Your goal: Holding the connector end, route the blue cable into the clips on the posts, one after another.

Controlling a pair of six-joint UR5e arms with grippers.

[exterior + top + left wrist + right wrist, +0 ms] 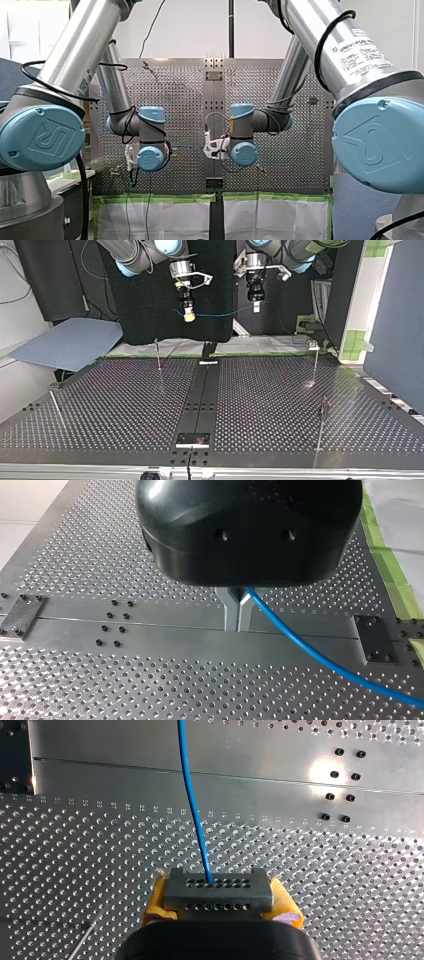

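From the front, see my left arm (pixel 150 125) and my right arm (pixel 250 122) reaching out over the perforated table (pixel 285 100), wrists side by side near its middle band. From the top view, find my right gripper (pixel 189 316), yellow-padded, and my left gripper (pixel 256 307) level with each other, high above the table, the blue cable (pixel 220 316) strung between them, well above the thin posts (pixel 158 354) near the far and side edges. From the left wrist, note metal fingers (pixel 231 615) pinched together on the cable over the middle band. From the right wrist, note yellow pads (pixel 157 902) clamped on the grey connector (pixel 218 894), cable running from its face towards the middle band.
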